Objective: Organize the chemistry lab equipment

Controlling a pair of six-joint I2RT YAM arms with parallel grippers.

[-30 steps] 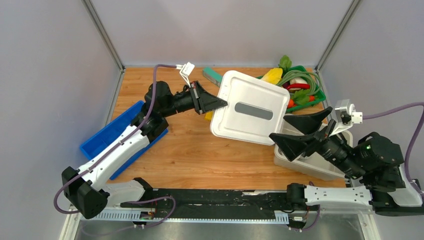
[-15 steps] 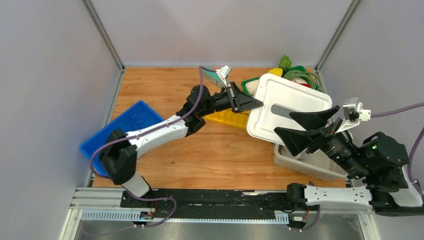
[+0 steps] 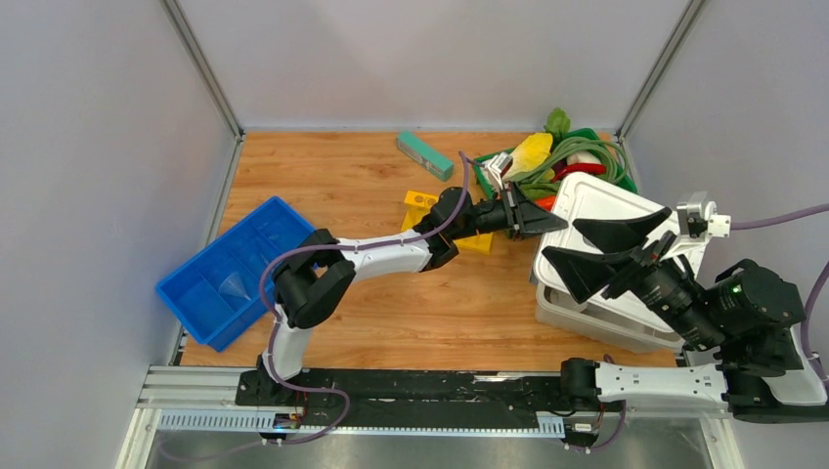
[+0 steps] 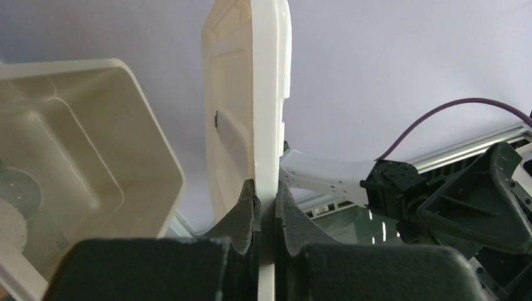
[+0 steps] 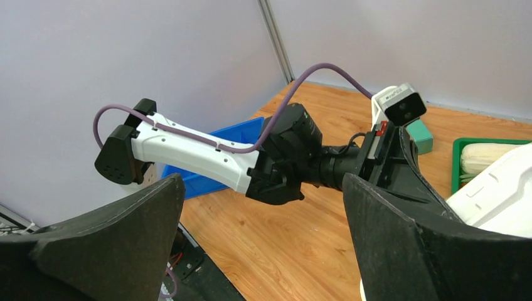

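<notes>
My left gripper (image 3: 550, 222) (image 4: 266, 191) is shut on the edge of the white lid (image 3: 626, 207) (image 4: 251, 94). It holds the lid tilted over the open white bin (image 3: 596, 322) (image 4: 94, 119) at the right. Some pale round lab items (image 4: 11, 219) lie in the bin's bottom, mostly out of frame. The yellow holed rack (image 3: 419, 203) lies on the table, partly hidden under my left arm. My right gripper (image 3: 562, 242) (image 5: 260, 182) stands wide open just above the lid's near side, with nothing between its fingers.
A blue tray (image 3: 230, 269) (image 5: 210, 157) sits at the table's left edge. The teal block (image 3: 425, 154) (image 5: 421, 135) lies at the back. A green basket (image 3: 611, 171) (image 5: 467, 147) of toy vegetables stands at the back right, behind the bin.
My left arm has swung right, carrying the lid from the table's middle to over the bin. The yellow rack is still partly hidden. My right gripper has barely moved.
</notes>
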